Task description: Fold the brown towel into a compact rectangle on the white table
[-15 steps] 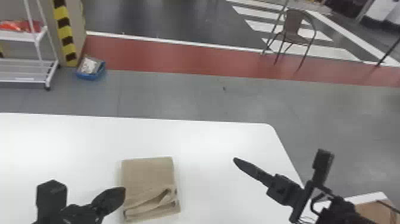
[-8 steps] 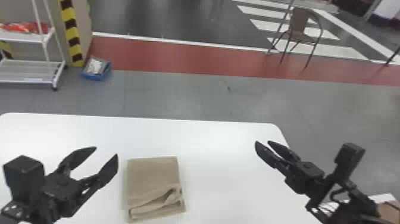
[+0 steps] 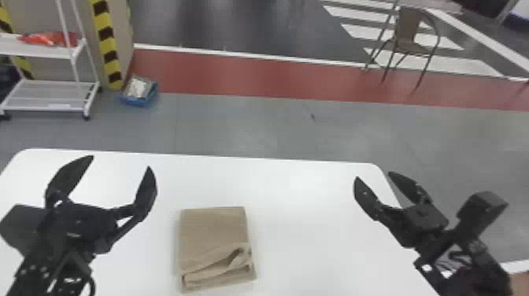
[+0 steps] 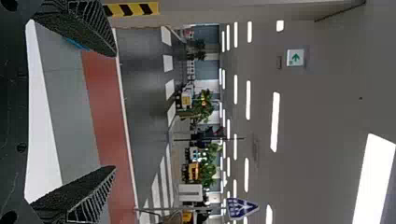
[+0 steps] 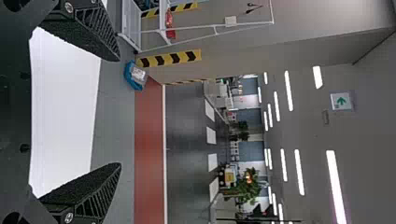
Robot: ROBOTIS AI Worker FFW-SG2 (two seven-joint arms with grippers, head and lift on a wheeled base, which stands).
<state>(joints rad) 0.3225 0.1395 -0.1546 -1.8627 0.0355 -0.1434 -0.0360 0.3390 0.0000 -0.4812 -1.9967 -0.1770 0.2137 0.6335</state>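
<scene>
In the head view the brown towel (image 3: 214, 236) lies folded into a small, near-rectangular stack on the white table (image 3: 299, 220), its near end rumpled with a raised, loose fold. To the left of the towel, my left gripper (image 3: 120, 163) stands open, its fingers wide apart and holding nothing. My right gripper (image 3: 374, 177) is over the table's right edge, well away from the towel, also open and empty. The left wrist view shows the left gripper (image 4: 114, 112) spread wide, and the right wrist view the right gripper (image 5: 119, 112) likewise.
Beyond the table's far edge, a white shelf cart (image 3: 51, 94) and a blue bin (image 3: 139, 92) stand on the floor at the left. A chair (image 3: 411, 35) stands farther back on the right. Part of a brown box (image 3: 520, 284) shows at the right edge.
Both grippers have opened, the left one widely. The left arm has moved up and forward, away from the towel, while the right has shifted outward. The towel's fold looks the same.
</scene>
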